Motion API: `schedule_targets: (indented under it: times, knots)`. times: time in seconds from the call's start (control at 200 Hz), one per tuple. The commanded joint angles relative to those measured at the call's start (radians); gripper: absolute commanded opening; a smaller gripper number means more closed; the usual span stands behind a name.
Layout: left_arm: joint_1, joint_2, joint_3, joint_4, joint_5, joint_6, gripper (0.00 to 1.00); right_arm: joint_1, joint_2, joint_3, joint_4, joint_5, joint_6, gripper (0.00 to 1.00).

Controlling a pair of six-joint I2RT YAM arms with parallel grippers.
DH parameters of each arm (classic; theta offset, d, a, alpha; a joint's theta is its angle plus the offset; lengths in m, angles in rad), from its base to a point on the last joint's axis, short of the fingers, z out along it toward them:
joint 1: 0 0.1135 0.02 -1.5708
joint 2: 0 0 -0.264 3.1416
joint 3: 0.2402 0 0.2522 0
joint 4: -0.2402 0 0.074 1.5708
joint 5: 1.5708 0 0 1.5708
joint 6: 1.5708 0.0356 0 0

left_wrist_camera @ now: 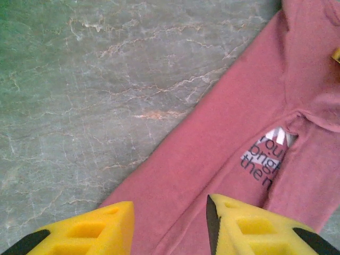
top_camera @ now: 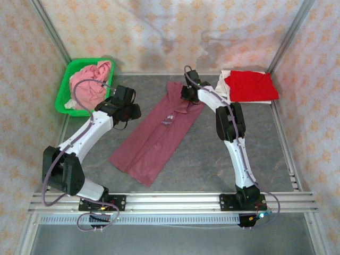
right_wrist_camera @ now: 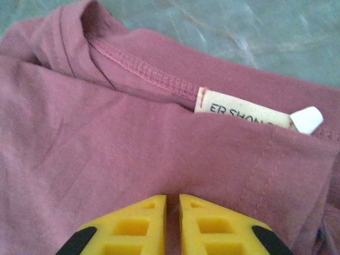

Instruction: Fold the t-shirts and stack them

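The maroon t-shirt (top_camera: 159,133) lies folded into a long strip, slanting across the middle of the bench (top_camera: 212,164) from near the front-left toward the far edge. My right claw (top_camera: 187,94) sits at the strip's far end, on the collar. In my right wrist view its yellow fingers (right_wrist_camera: 207,220) are drawn together to a thin slit, with maroon cloth in the slit, but I am not yet pinching the shirt just on my side of the neck seam and its pale label (right_wrist_camera: 241,114).

My left claw (top_camera: 130,110) hangs just off the strip's left side, about halfway along it. Its jaws stand apart and hold nothing. Below them, in the left wrist view, I see the shirt's left edge crossing the grey bench, with the dark print (left_wrist_camera: 265,159) peeking out of a fold.

At the far-right corner a red t-shirt (top_camera: 249,85) lies folded on a white t-shirt (top_camera: 223,79). At the far-left corner a pink t-shirt (top_camera: 90,85) is heaped in a green basket (top_camera: 65,85).
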State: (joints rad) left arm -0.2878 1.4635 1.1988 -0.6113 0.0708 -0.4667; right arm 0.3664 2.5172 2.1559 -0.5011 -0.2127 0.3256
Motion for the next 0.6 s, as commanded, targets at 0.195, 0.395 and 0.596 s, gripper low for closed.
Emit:
schedule_targets:
  times: [0.195,0.395,0.596]
  knots:
    - [0.004,0.131,-0.080,0.006,-0.017,0.045,0.40,-0.031,-0.100,-0.053,0.019,-0.110,0.085,0.31]
    - [0.004,0.248,-0.067,0.095,-0.035,0.072,0.39,-0.047,-0.102,-0.103,0.033,-0.107,0.136,0.35]
    - [0.004,0.349,-0.039,0.106,-0.019,0.072,0.38,-0.050,-0.078,-0.111,0.083,-0.162,0.169,0.27]
